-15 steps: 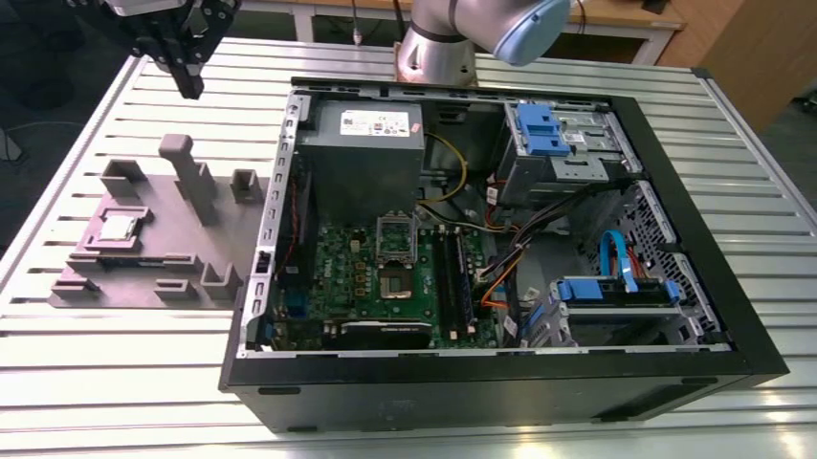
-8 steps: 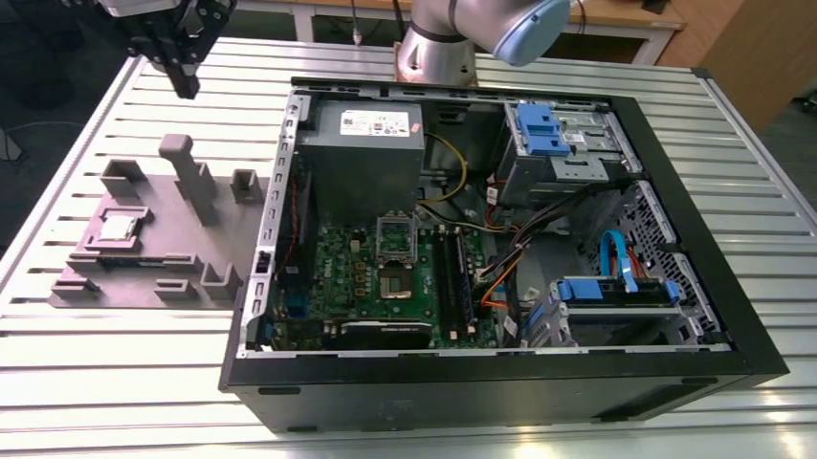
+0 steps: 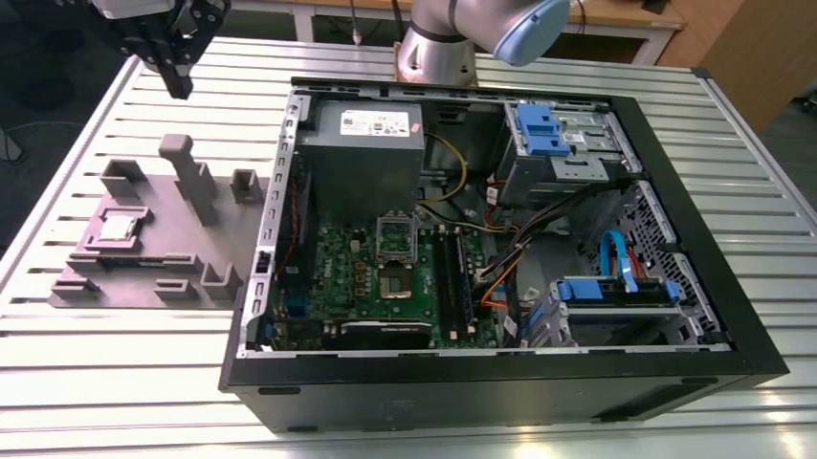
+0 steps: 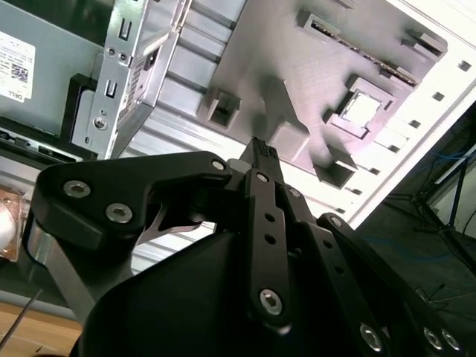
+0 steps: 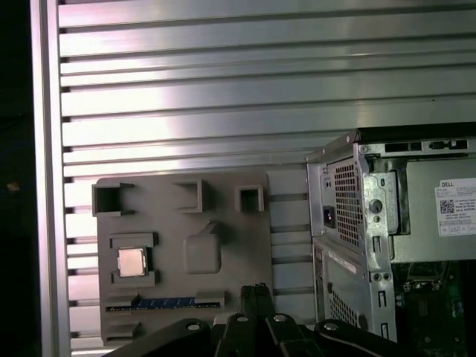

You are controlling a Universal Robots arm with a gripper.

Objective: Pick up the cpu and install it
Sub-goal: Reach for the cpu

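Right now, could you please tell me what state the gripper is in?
Gripper: closed, holding nothing; the cpu sits in the grey holder.

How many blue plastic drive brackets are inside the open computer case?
2. One blue bracket sits at the far end of the case; a second blue bracket lies nearer the camera. Both are on the exterior view's right. More may be hidden.
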